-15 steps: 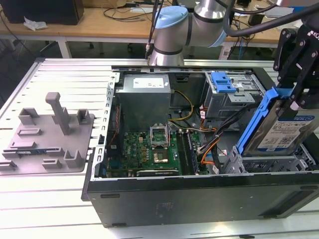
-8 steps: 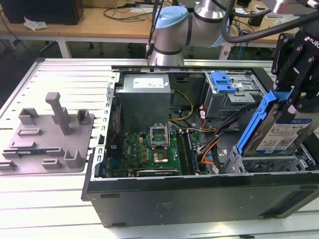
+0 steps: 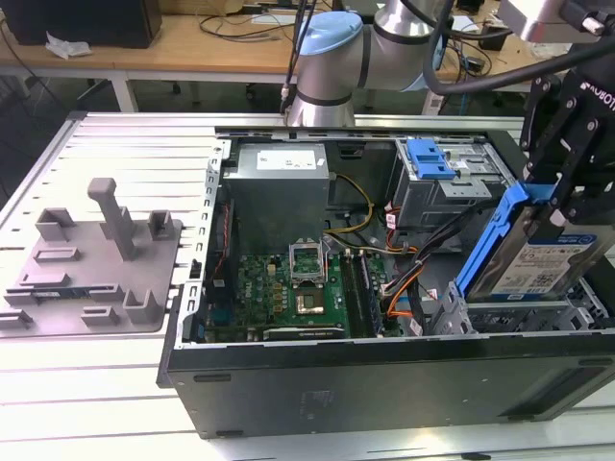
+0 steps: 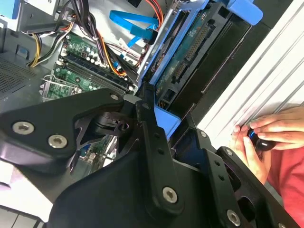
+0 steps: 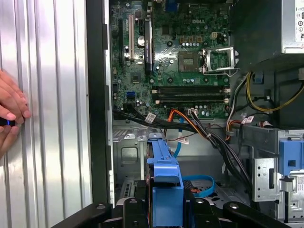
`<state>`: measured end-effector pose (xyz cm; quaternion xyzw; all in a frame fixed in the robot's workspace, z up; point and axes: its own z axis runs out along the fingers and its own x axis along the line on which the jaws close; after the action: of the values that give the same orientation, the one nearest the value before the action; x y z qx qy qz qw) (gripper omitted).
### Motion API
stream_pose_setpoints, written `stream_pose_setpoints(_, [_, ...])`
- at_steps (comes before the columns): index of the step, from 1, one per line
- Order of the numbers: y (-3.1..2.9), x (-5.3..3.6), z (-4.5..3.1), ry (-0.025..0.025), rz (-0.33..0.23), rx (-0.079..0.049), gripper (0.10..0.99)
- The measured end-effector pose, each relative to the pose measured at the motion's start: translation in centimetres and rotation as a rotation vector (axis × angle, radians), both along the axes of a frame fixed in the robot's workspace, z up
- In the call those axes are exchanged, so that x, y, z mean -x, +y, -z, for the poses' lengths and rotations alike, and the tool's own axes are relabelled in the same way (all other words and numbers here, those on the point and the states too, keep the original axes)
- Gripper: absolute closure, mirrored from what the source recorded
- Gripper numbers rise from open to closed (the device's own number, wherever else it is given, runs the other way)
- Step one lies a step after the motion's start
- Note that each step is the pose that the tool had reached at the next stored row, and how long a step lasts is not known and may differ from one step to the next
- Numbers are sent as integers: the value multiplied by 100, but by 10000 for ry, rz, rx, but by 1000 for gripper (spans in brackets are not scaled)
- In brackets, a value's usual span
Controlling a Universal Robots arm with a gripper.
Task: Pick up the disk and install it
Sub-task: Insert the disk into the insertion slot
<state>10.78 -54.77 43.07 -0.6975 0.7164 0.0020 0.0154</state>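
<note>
The disk [image 3: 550, 261], a silver drive with a white-and-blue label in a blue bracket [image 3: 492, 240], hangs tilted on edge over the metal drive bay [image 3: 459, 312] at the exterior view's right end of the open computer case. My gripper [image 3: 569, 197] is shut on its upper end, its black fingers [image 3: 548, 163] clamping both sides. In the second wrist view the disk's green circuit side [image 4: 187, 54] slopes away from the fingers [image 4: 152, 137]. The first wrist view has the blue bracket [image 5: 164, 178] edge-on between the fingertips, above the bay floor.
In the case are a grey power supply box [image 3: 279, 187], the motherboard [image 3: 288, 283], orange and black cables [image 3: 408, 279] and a blue latch [image 3: 428, 158] on the drive cage. A grey fixture plate [image 3: 96, 259] lies left. A person's hands [image 4: 266, 137] rest on the ribbed table.
</note>
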Motion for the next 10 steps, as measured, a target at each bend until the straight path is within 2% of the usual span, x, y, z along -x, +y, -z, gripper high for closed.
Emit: stream_pose_setpoints(10, [0, 0, 103, 0, 0, -1, 718])
